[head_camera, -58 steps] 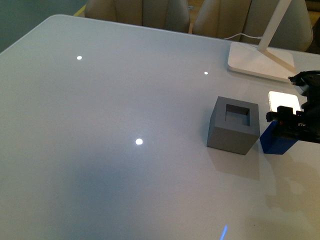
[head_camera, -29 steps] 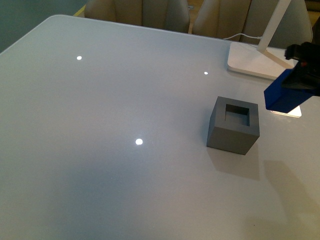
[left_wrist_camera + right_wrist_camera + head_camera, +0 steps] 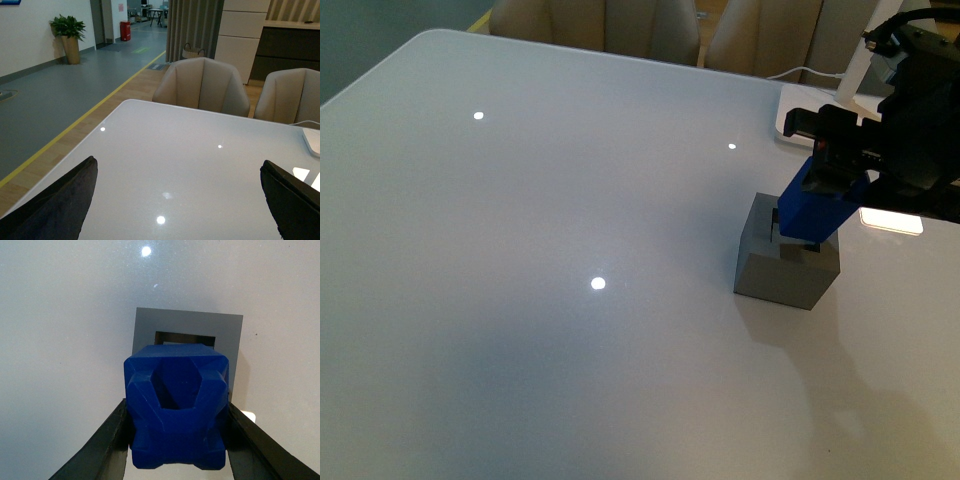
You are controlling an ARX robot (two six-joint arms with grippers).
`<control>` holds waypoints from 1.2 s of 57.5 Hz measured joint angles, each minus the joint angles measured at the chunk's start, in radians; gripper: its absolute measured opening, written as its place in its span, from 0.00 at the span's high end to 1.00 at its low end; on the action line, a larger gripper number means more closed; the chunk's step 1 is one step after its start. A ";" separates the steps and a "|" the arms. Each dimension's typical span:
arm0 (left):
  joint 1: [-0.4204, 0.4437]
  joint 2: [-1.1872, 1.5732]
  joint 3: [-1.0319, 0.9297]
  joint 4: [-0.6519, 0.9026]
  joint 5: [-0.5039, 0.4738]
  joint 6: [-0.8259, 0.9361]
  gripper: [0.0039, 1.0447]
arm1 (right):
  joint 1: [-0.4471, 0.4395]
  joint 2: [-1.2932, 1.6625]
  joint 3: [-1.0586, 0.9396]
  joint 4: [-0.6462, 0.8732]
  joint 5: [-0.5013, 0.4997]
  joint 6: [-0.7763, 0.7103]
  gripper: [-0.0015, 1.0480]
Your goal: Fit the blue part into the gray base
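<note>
Right gripper (image 3: 178, 440) clamped on the blue part (image 3: 815, 208) over the gray base (image 3: 770, 272), and I feared its tilt would snag the rim of the hole (image 3: 184, 337).

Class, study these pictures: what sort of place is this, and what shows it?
Probably an office or meeting area: a large white table with padded beige armchairs along it, and beyond them a long hallway with a potted plant.

One blue part (image 3: 817, 208), one gray base (image 3: 782, 272) — one lamp (image 3: 800, 95), two chairs (image 3: 201, 90), one table (image 3: 570, 200), one plant (image 3: 69, 29).
</note>
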 joint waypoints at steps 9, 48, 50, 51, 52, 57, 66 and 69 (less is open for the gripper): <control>0.000 0.000 0.000 0.000 0.000 0.000 0.07 | 0.000 0.023 0.015 0.003 0.003 0.007 0.57; 0.000 0.000 0.000 0.000 0.000 0.000 0.07 | -0.001 0.077 0.046 -0.015 0.027 0.029 0.57; 0.000 0.000 0.000 0.000 0.000 0.000 0.07 | -0.001 0.079 0.048 -0.017 0.027 0.029 0.57; 0.000 0.000 0.000 0.000 0.000 0.000 0.07 | -0.001 0.082 0.052 -0.020 0.027 0.029 0.57; 0.000 0.000 0.000 0.000 0.000 0.000 0.07 | 0.000 0.085 0.055 -0.021 0.026 0.029 0.57; 0.000 0.000 0.000 0.000 0.000 0.000 0.07 | 0.001 0.103 0.063 -0.022 0.024 0.028 0.55; 0.000 0.000 0.000 0.000 0.000 0.000 0.07 | 0.003 0.119 0.064 -0.018 0.023 0.029 0.26; 0.000 0.000 0.000 0.000 0.000 0.000 0.07 | 0.003 0.117 0.062 -0.005 0.023 0.029 0.14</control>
